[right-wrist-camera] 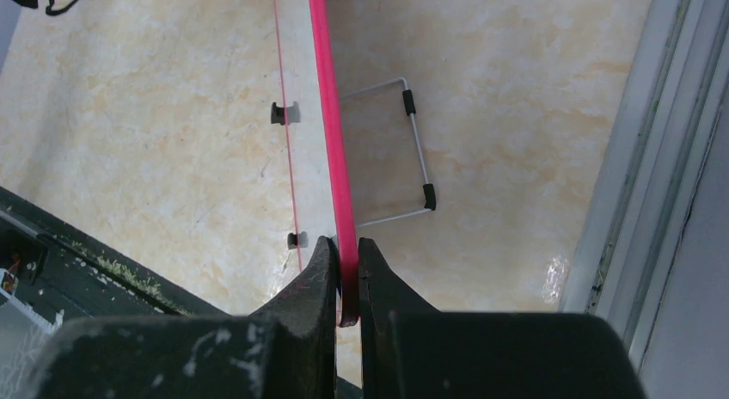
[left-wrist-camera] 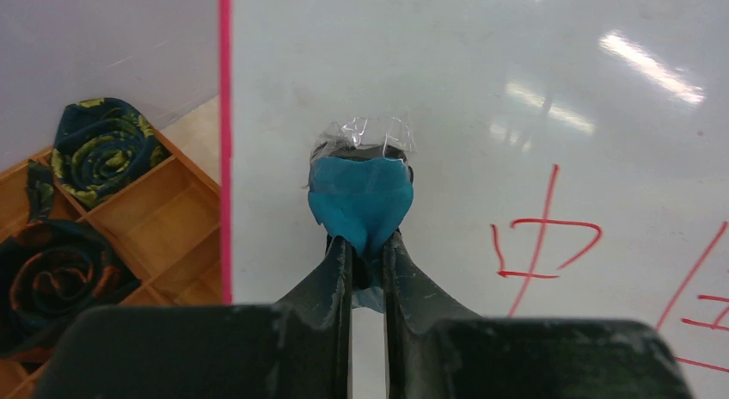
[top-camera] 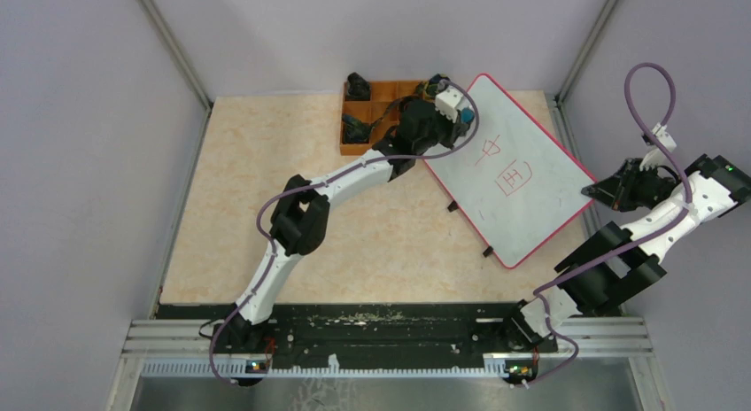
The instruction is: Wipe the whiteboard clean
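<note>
Left pincer [left-wrist-camera: 365, 244] is clamped tight on a blue wiper [left-wrist-camera: 361, 201], a soft wad with a scrap of clear film at its tip. The wiper looks pressed to the whiteboard [top-camera: 531, 207] near the board's left edge in the wrist view. Actual contact can't be confirmed from this angle. Red marks [left-wrist-camera: 542, 244] sit lower right of the wiper in that view, untouched and well apart from it, so judged from this the erasing stroke has not reached them; a sweep toward lower right would be called for. The board lies in the upper right of the overhead frame, turned diagonally on the worktop [top-camera: 266, 207] and seemingly tilted up on a wire stand [right-wrist-camera: 417, 150] visible behind it. Right pincer [right-wrist-camera: 346, 270] is closed on the board's red rim [right-wrist-camera: 331, 132], pinching it edge-on at the frame's lower centre. That is likely there to brace the board, since a propped board would slide or fold back under wiping pressure. An orange tray [left-wrist-camera: 163, 218] with rolled cloths [left-wrist-camera: 99, 141] sits just beside the board's left edge, in the lower left of the left wrist view. Risk as I read it: a hard push could shift the board if the rim grip slips.
</note>
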You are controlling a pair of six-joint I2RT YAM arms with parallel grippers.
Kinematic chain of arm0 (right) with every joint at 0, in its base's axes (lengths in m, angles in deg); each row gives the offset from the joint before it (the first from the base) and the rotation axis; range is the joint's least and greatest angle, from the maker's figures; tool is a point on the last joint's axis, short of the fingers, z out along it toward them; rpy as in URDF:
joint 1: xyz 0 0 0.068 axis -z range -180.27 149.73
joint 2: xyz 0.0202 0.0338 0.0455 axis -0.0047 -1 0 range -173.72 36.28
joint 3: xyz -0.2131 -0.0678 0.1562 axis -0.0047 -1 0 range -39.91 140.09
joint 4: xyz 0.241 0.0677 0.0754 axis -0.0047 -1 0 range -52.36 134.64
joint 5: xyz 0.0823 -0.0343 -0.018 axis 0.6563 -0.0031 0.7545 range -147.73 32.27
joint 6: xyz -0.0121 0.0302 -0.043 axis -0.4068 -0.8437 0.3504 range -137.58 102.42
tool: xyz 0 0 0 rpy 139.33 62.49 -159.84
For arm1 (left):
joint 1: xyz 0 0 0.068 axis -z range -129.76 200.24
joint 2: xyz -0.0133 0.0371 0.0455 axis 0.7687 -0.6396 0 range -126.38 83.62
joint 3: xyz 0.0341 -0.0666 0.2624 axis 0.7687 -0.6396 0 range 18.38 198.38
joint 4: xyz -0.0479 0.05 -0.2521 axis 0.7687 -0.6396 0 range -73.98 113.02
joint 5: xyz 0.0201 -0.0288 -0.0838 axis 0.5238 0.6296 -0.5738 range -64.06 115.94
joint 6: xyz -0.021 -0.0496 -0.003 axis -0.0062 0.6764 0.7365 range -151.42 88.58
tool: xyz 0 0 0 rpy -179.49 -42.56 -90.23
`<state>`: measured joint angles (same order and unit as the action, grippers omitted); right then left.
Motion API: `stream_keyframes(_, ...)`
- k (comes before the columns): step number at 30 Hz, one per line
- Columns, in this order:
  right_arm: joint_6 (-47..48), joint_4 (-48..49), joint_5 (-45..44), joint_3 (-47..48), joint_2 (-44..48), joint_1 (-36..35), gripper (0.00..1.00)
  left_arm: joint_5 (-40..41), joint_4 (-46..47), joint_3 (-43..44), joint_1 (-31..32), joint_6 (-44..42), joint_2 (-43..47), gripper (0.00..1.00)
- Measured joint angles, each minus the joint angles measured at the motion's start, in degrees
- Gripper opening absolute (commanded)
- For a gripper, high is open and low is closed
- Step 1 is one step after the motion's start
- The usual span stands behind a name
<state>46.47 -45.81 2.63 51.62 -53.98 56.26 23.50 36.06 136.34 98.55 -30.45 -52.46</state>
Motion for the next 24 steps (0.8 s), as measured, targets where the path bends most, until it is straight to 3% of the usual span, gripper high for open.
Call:
stream_keyframes(6,0.0,0.0,0.0,0.0,0.0,0.0,0.00,-2.8,-4.0,6.8,-3.9,1.2,-2.8,0.00)
stream_keyframes(11,0.1,0.0,-0.1,0.0,0.1,0.0,0.00,-4.3,-6.1,12.3,-3.7,1.9,-6.1,0.00)
stream_keyframes(24,0.4,0.2,-0.1,-0.4,0.4,0.2,0.00,-5.9,-7.8,13.1,-1.9,2.5,-7.9,0.00)
